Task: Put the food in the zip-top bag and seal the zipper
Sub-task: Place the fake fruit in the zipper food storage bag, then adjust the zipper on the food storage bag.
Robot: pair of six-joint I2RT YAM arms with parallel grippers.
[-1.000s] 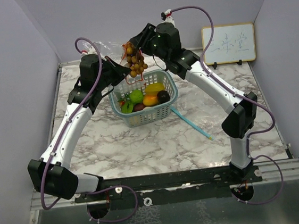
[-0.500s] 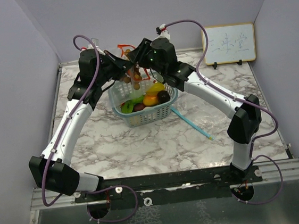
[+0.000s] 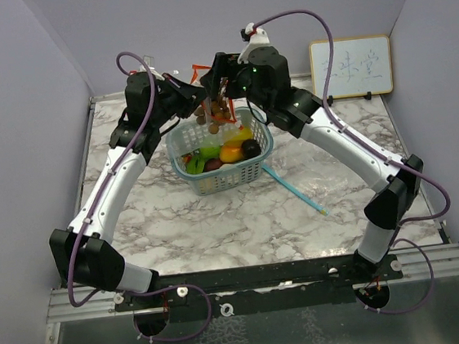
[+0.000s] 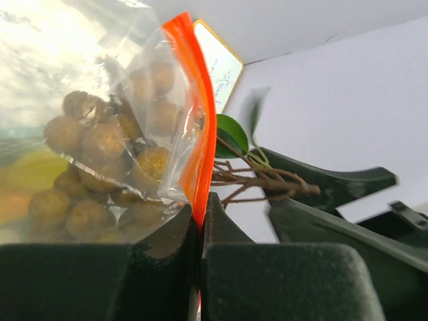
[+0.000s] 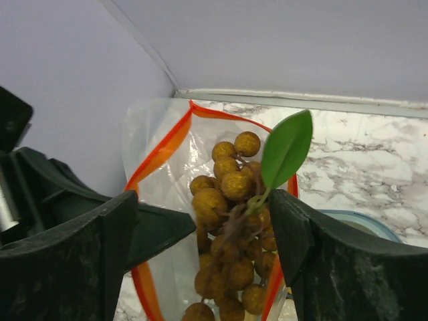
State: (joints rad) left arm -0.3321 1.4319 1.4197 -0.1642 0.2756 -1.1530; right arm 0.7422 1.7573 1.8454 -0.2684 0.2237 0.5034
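Note:
The clear zip-top bag [image 3: 212,116] with an orange zipper rim [image 4: 198,127] hangs above the basket. My left gripper [image 4: 200,208] is shut on the zipper rim and holds the bag up; it also shows in the top view [image 3: 190,86]. The brown grape bunch [image 5: 234,247] with its green leaf [image 5: 286,148] hangs inside the bag's mouth, also seen through the bag wall in the left wrist view [image 4: 100,167]. My right gripper [image 5: 200,210] is open, a finger on each side of the bunch. A green apple [image 3: 209,152], mango [image 3: 231,153], plum [image 3: 250,148] and banana [image 3: 239,133] lie in the basket.
The pale teal mesh basket [image 3: 238,176] stands on the marble table mid-back. A teal stick [image 3: 297,189] lies to its right. A small whiteboard [image 3: 351,67] leans on the back wall at the right. Grey walls close in the left, back and right.
The grape bunch has gone from hanging in front of the bag into the bag's mouth. Both grippers have drawn together above the basket, and the right gripper has come slightly forward.

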